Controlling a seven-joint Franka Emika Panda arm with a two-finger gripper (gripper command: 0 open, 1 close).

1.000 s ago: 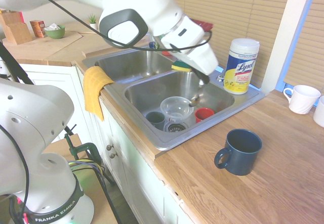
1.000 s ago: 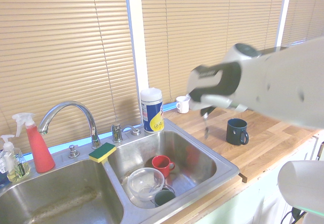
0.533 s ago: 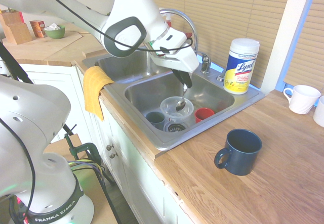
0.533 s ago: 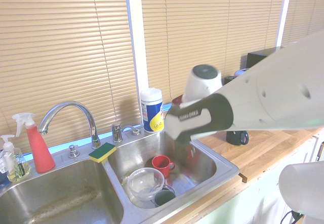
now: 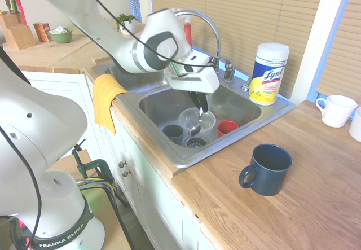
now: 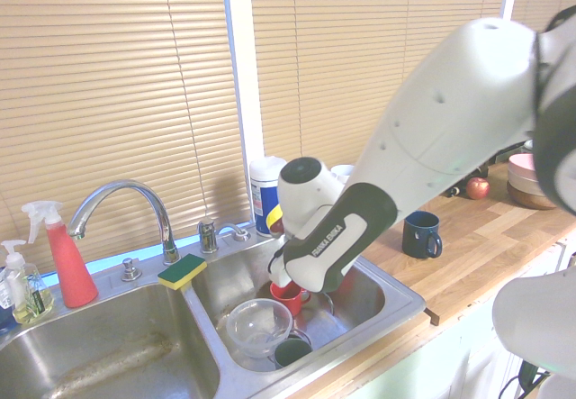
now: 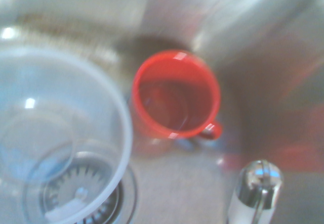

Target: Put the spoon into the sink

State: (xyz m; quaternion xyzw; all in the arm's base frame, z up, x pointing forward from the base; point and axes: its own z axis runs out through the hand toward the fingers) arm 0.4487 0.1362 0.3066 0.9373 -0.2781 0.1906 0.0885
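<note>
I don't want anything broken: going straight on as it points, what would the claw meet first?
Probably the sink floor, the spoon in the claw touching first, beside the red mug; depth is unclear.

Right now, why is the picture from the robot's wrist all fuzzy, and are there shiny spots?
Wrist view: the red cup and bowl look soft, probably blurred by the arm's motion; white glints dot both. First outside view: sharper, but the wall behind the knife block looks washed out pale.
</note>
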